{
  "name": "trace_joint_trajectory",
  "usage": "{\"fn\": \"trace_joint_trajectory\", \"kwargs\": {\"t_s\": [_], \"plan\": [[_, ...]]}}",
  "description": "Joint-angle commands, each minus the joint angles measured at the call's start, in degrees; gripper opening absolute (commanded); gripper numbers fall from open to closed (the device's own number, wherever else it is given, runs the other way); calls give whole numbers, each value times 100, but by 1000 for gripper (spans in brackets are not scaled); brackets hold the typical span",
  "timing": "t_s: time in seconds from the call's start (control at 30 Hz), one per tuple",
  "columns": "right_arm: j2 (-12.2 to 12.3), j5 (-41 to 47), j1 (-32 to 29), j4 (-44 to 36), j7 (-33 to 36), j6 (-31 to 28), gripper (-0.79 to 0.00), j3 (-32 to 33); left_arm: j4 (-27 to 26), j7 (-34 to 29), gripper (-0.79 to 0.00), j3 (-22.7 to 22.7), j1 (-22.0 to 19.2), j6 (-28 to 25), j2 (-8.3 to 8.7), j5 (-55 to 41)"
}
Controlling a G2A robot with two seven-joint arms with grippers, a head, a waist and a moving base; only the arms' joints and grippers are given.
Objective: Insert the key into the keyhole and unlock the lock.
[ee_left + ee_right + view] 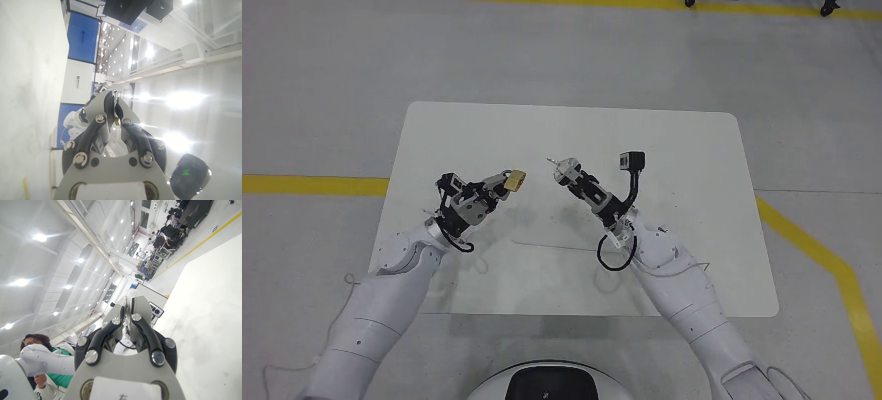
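Lock (514,180), brass-yellow, small, in left pincer (506,183)

Brass lock (515,180) clamped in left tool (506,183); silvery key (553,160) protruding from right tool (564,168), near lock, not touching.

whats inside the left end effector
A brass lock, clamped in the left end effector. In the left wrist view a small brass corner peeks out between the fingers; they cover the rest, so the keyhole cannot be seen.
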Motion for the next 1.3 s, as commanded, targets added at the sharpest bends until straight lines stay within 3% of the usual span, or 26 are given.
{"fn": "trace_joint_trajectory", "kwargs": {"t_s": [0.0, 0.5, 0.97, 1.13, 1.27], "plan": [[-34, -147, 31, -18, -195, 75, -785, -46, 86, -181, -785, 42, -46, 117, -22, -170], [-194, -709, 89, 25, -574, 312, -785, -211, 259, -447, -785, 228, -80, 319, -149, -436], [-172, -957, -160, -270, -41, 233, -785, -117, 265, -163, -785, 404, -85, 181, -261, -226], [-130, -1087, -387, -566, -106, 206, -785, 56, 380, -155, -785, 417, -130, 346, -315, -513], [-74, -1187, -657, -880, -313, 80, -785, 327, 567, -172, -785, 403, -207, 773, -368, -1006]]}}
